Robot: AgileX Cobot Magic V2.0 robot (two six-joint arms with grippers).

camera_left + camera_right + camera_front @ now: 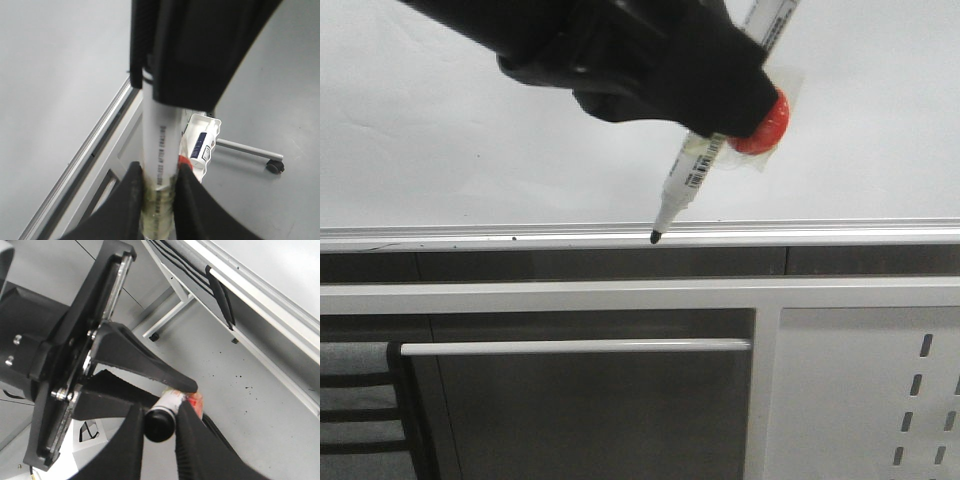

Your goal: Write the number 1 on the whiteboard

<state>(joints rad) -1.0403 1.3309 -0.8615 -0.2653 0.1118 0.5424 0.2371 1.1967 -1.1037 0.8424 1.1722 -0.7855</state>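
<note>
Front view shows the whiteboard point(470, 150) above its rail point(820, 235) bare of any stroke, so the number 1 is not on it anywhere I can see, and I judge the writing itself not yet done. What is done is the hold. My left gripper point(159, 170) is closed tight on the marker point(690, 180) around its taped part. My right gripper point(160, 412) is closed on the marker's black end, or so it looks in the right wrist view. The marker leans, uncapped, with its tip point(656, 237) down at the rail, below the writing surface; I cannot tell whether it touches the metal. A red knob point(765, 125) is taped to the barrel, well above the rail. Left to do, as I judge it: bring the tip up off the rail onto the board, press, and draw one vertical line.
</note>
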